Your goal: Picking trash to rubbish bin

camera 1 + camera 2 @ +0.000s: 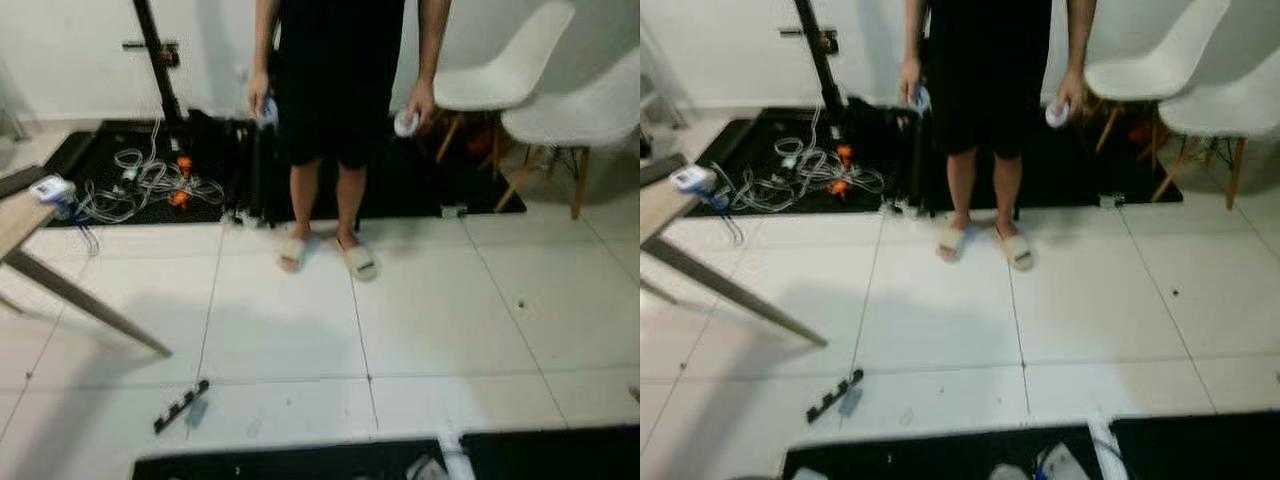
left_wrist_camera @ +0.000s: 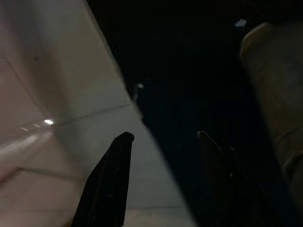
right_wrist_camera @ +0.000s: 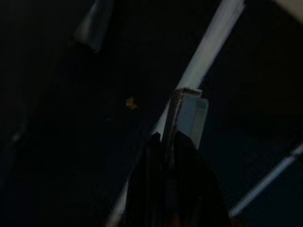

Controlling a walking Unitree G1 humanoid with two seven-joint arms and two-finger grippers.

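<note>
While no rubbish bin can be made out, the picking looks barely begun. On the left stands a wooden table point(image 1: 20, 225), with tangled cables point(image 1: 140, 185) on a black mat behind it. A small black strip point(image 1: 180, 405) lies on the white tiles, possibly trash. The left gripper point(image 2: 163, 142) hangs with fingers apart, empty. A person point(image 1: 335, 100) stands mid-room. White chairs point(image 1: 560, 110) sit right. The right gripper point(image 3: 165, 142) has fingers pressed together, apparently pinching a thin pale piece.

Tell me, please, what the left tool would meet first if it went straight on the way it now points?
Probably the floor. In the left wrist view the left tool, fingers apart and holding nothing, points at the edge where pale tile meets a black mat. Nothing stands between, though the dark picture leaves depth unclear.
</note>
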